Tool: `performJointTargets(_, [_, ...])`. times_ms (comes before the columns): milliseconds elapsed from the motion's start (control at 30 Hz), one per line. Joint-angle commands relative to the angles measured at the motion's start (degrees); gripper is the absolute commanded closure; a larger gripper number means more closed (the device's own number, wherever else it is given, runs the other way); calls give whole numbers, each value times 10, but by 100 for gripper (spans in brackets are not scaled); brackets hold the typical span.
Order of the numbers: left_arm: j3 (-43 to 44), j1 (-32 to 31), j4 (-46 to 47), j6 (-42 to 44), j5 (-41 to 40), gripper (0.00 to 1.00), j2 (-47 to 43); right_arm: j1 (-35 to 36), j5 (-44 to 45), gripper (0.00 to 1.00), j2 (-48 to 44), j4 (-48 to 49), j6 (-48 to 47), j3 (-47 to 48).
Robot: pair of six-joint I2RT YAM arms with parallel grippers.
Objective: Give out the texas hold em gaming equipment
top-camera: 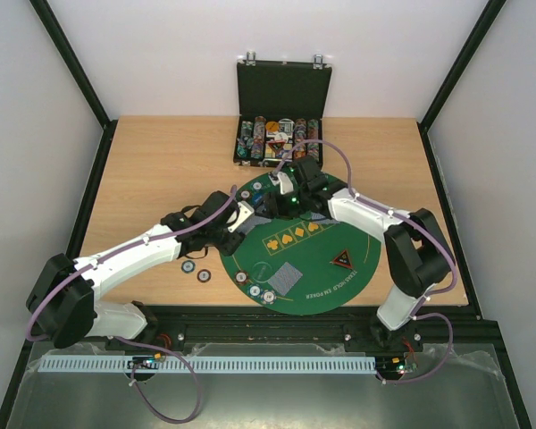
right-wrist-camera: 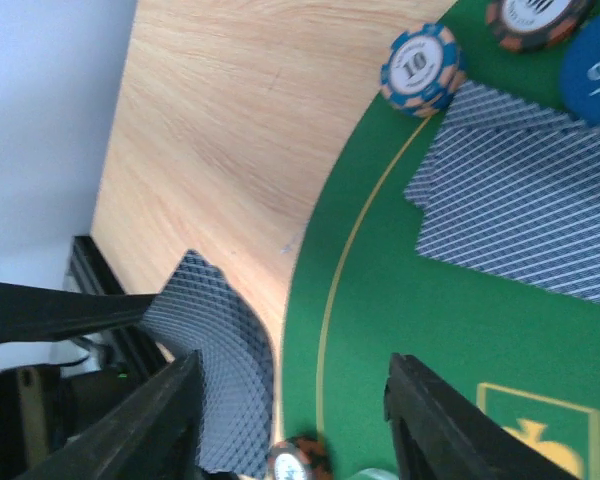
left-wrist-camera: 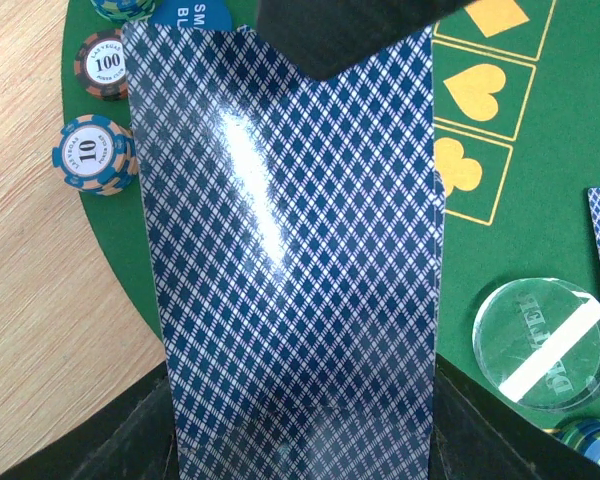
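Left wrist: left fingers (left-wrist-camera: 475, 425) clamp the blue-backed playing cards (left-wrist-camera: 290, 260) tightly.

Card (left-wrist-camera: 290, 260) shows blue-white lattice; mat (left-wrist-camera: 540, 130) green with yellow suits (left-wrist-camera: 477, 88); chip (left-wrist-camera: 95, 153) blue-orange striped.

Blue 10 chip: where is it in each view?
Left wrist: blue 10 chip, left edge, beside the held cards.
Right wrist: top, right of centre, on the green mat rim.
Top external: unreadable; likely among the small chips at the mat's upper-left rim.
Shared landmark: the brown-orange chip next to it.
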Motion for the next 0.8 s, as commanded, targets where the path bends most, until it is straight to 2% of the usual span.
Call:
performJointTargets(0, [1, 0, 4, 4, 1, 42, -10, 13, -44, 55, -7, 28, 12, -9])
performJointTargets(100, [1, 0, 4, 4, 1, 42, -11, 16, -48, 67, -1, 32, 15, -10])
performJointTargets(200, [1, 0, 3, 4, 1, 42, -11, 16, -46, 83, -1, 37, 20, -13])
performJointTargets(300, [1, 0, 4, 4, 1, 42, -11, 16, -21, 97, -7, 33, 23, -13])
performJointTargets(467, [1, 0, 4, 4, 1, 42, -13, 0, 44, 99, -26, 31, 38, -28])
performJointTargets(767, [1, 0, 4, 4, 0, 42, -12, -110, 119, 99, -115, 39, 52, -115])
